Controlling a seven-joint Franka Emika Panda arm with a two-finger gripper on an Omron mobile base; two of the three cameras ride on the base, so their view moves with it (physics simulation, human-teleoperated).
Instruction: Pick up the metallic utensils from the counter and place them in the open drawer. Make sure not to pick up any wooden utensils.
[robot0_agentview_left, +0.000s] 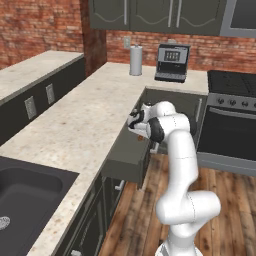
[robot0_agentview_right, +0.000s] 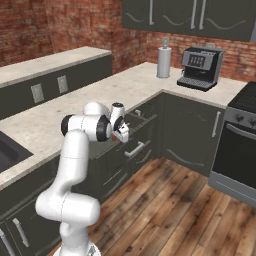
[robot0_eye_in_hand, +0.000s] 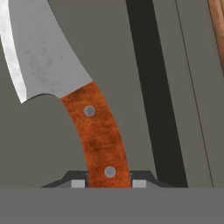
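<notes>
Orange-brown riveted handle of steel-bladed knife (robot0_eye_in_hand: 101, 135) pinched between gripper (robot0_eye_in_hand: 108, 183) fingertips, long axis running straight out from fingers, blade foremost; knife hangs over open drawer (robot0_agentview_left: 131, 159), just off counter (robot0_agentview_left: 80, 130) edge

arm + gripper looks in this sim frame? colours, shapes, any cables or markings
The arm is glossy white, made of rounded tubular links with dark joint bands at the elbow and wrist. The gripper has two small dark fingertips with pale grey square pads. No cables or markings are visible.
</notes>
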